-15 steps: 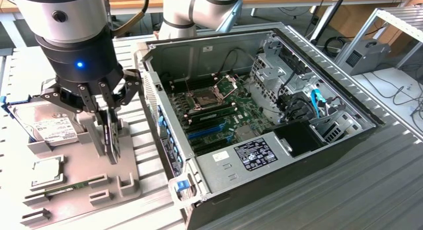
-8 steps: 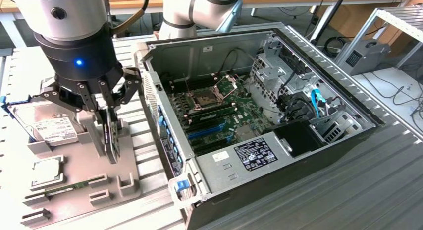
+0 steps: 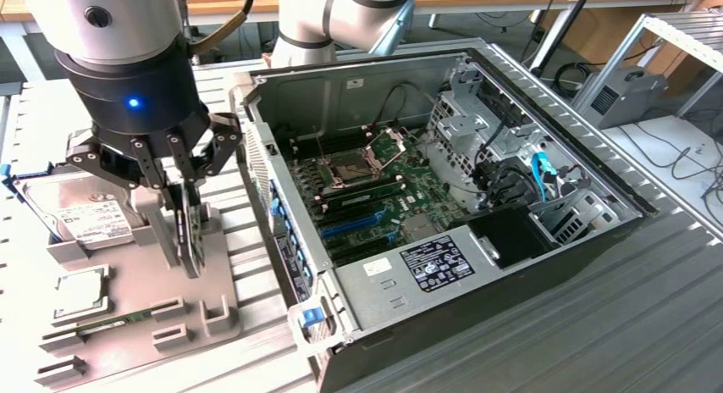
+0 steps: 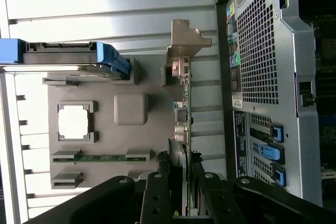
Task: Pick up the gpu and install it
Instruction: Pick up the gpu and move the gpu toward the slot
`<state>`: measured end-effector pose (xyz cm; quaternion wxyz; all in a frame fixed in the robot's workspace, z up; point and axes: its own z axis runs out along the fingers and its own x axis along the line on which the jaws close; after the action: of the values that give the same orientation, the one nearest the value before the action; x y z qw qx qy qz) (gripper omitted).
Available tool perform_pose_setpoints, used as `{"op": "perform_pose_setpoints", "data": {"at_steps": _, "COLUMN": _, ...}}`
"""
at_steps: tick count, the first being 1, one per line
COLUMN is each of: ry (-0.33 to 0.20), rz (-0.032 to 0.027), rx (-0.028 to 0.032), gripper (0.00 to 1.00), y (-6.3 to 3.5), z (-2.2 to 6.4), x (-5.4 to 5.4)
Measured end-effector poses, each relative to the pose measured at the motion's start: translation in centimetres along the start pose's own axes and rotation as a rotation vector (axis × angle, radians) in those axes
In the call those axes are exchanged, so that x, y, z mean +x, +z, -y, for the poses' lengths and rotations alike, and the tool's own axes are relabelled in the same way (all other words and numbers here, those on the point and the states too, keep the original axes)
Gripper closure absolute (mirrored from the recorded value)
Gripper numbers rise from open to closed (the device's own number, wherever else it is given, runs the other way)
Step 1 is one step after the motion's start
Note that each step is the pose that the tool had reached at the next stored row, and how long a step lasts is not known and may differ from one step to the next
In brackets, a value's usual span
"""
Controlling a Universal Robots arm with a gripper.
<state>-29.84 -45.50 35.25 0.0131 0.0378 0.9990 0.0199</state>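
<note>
1. The claw [image 4: 181,187] is about half closed. It pinches the gpu [image 4: 184,106], with one finger on each flat side.
2. The gpu hangs above the gray holder [image 3: 135,270], right under the claw.
3. The card looks light and stiff, but easy to break. I think a soft hold on its flat sides near the top edge is best, and not a hard squeeze.
4. Just beside the claw lies a hard drive [image 3: 85,215].
5. Farther off, the open computer case [image 3: 452,266] sits on the table [image 3: 632,325].
</note>
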Motion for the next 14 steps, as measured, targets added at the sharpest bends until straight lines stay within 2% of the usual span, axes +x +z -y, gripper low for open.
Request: {"op": "perform_pose_setpoints", "data": {"at_steps": 14, "ry": 0.000, "rz": 0.0000, "rx": 0.0000, "gripper": 0.74, "y": -0.84, "z": -0.03, "x": -0.02}}
